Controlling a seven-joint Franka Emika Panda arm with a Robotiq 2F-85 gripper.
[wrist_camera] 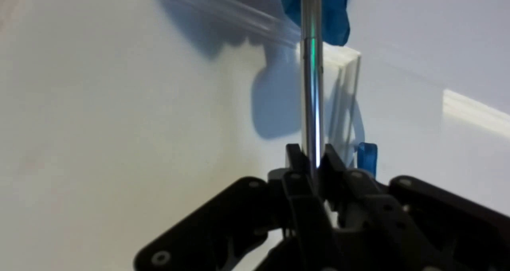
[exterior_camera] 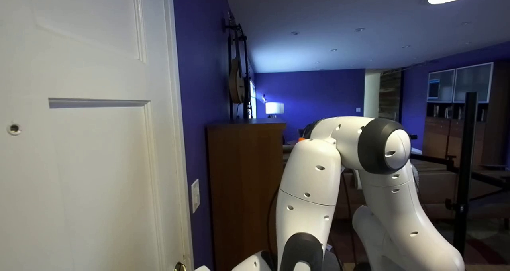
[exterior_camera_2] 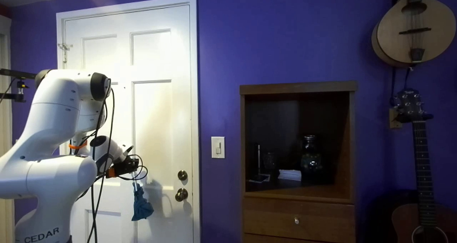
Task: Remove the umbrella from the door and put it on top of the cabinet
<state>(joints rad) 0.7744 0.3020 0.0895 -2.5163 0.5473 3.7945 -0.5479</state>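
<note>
The umbrella [exterior_camera_2: 142,205] is teal-blue and hangs canopy-down in front of the white door [exterior_camera_2: 151,125] in an exterior view. Its bare silver shaft [wrist_camera: 312,87] runs down the middle of the wrist view, with blue canopy at the top edge. My gripper [wrist_camera: 312,159] is shut around the shaft; it also shows in an exterior view [exterior_camera_2: 135,164]. A blue handle piece [wrist_camera: 367,158] shows beside the right finger. Whether the umbrella touches the door cannot be told. The brown cabinet [exterior_camera_2: 298,88] stands right of the door; its side [exterior_camera: 245,191] shows in an exterior view.
Brass door knobs [exterior_camera_2: 181,194] and a light switch [exterior_camera_2: 218,147] lie between gripper and cabinet. The cabinet's open shelf holds a dark vase [exterior_camera_2: 310,157] and small items. A mandolin-like instrument [exterior_camera_2: 414,32] and a guitar [exterior_camera_2: 419,157] are right of the cabinet. Cables hang along the arm.
</note>
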